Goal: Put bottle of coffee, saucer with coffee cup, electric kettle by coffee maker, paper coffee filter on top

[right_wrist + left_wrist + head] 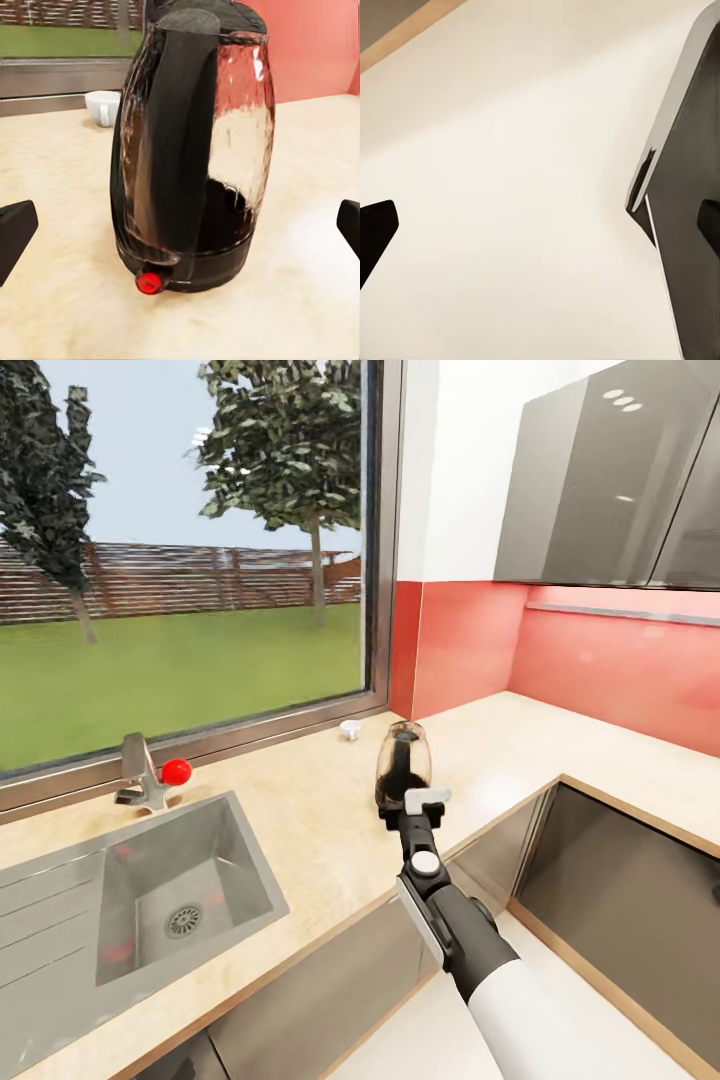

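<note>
From the head view, the right arm reaches forward over the tabletop, a light wood worktop over dark grey cabinet fronts. The right gripper sits just at the base of the electric kettle, on its handle side; from here it is hard to tell whether the fingers touch it. One kettle stands upright on the tabletop, near the corner where the worktop turns. Behind it, close to the window ledge, sits one small white coffee cup, apart from the kettle. To the left, a steel sink is set into the tabletop, its basin bare except for the drain, with a tap carrying a red knob behind it.

In the left wrist view, the left gripper is spread wide with nothing between its dark fingertips; pale floor lies beyond, with a grey cabinet front at one side.

In the right wrist view, the right gripper is released, its two fingertips far apart at either edge, clear of the kettle. The clear glass kettle stands between them, black looped handle facing the camera, black base and a small red detail low down. The glass looks empty. The coffee cup rests on the tabletop beyond the kettle, by the window ledge.
</note>
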